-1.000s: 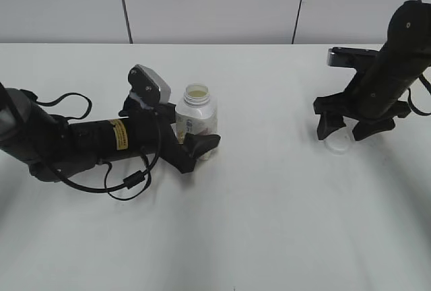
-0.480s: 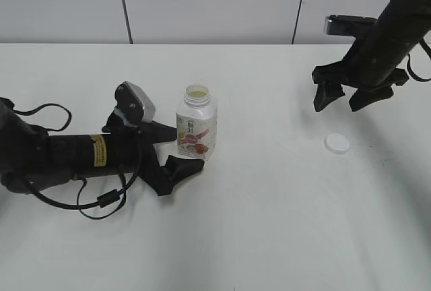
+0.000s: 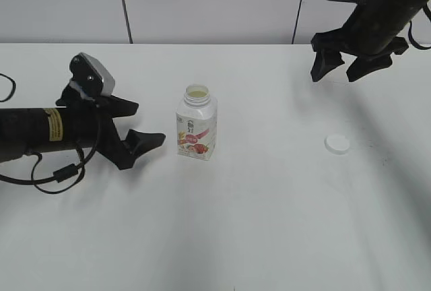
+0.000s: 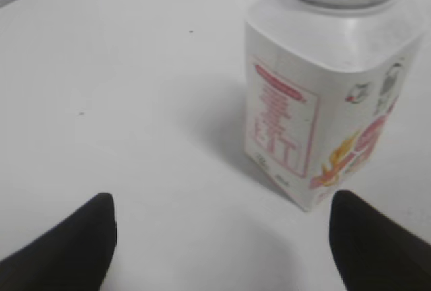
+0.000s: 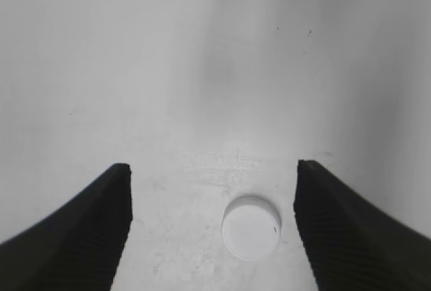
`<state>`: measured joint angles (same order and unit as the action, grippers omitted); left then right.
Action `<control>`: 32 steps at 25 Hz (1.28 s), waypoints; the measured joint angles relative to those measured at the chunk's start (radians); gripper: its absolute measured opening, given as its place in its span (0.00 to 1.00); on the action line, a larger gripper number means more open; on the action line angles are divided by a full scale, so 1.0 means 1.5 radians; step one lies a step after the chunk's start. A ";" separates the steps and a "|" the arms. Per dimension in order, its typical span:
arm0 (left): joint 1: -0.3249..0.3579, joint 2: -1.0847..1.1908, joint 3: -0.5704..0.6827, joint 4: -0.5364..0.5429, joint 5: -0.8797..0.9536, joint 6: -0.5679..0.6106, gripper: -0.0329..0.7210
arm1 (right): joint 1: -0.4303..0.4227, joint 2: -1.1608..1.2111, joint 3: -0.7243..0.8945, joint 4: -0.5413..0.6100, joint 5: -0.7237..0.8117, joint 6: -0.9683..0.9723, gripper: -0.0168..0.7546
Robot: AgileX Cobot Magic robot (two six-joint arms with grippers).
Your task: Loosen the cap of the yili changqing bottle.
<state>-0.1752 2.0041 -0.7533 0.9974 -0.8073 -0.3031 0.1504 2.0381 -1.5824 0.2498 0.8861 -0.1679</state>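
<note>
The yili changqing bottle looks like smooth, slightly translucent white plastic with a faint sheen, wrapped in a printed glossy label, while the cap, lying at about 3 o'clock from it, is smooth matt white plastic. Both the left gripper and the right gripper are matt black plastic, the right fingers finely ribbed. The table is a smooth, matt white surface with tiny dark specks.
</note>
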 joint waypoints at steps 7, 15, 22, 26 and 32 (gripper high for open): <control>0.017 -0.104 0.000 -0.030 0.186 0.000 0.82 | 0.000 0.000 -0.074 0.000 0.035 -0.001 0.78; 0.017 -0.209 -0.057 -0.102 0.374 -0.012 0.78 | 0.000 0.000 -0.154 -0.027 0.063 -0.002 0.78; 0.017 -0.220 -0.207 -0.156 0.702 -0.025 0.77 | 0.000 0.000 -0.218 -0.101 0.100 -0.003 0.78; 0.018 -0.220 -0.296 -0.283 0.853 0.084 0.77 | 0.000 0.000 -0.252 -0.158 0.143 -0.003 0.78; 0.035 -0.220 -0.433 -0.544 1.048 0.304 0.77 | 0.000 -0.003 -0.263 -0.179 0.205 0.002 0.78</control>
<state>-0.1227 1.6743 -1.4026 0.1818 0.7645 0.1528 0.1504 2.0333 -1.9770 -0.0184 1.1932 -0.1644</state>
